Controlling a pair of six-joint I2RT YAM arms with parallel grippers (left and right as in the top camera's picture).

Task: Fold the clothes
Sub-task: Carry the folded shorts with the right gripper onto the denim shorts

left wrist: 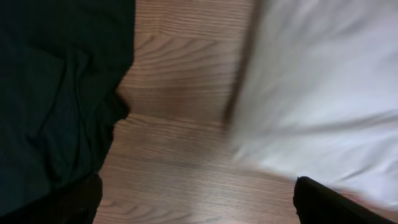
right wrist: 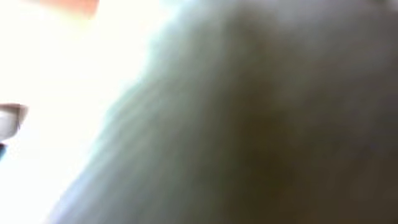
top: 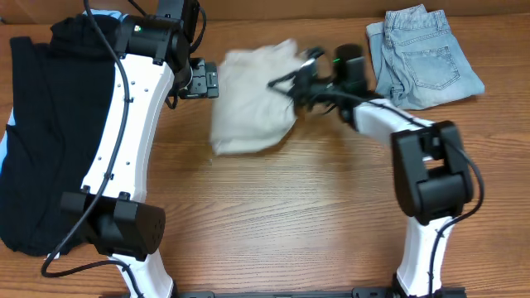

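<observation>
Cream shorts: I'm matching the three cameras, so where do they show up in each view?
Overhead: cream shorts are at upper centre.
Left wrist: the shorts fill the right side, blurred.
Right wrist: seemingly the shorts fill the frame, too blurred to be sure.
Shared landmark: black garment, at left in overhead and left wrist; absent from right wrist.

So the large shorts [top: 248, 103] are held up far-middle over the table [top: 290, 223]. The big garment [top: 41, 141] lies along the left side, the denim shorts [top: 422, 58] in the far right corner. Left gripper [top: 203, 81] is just left of the large shorts, right gripper [top: 291, 83] at their right edge.
</observation>
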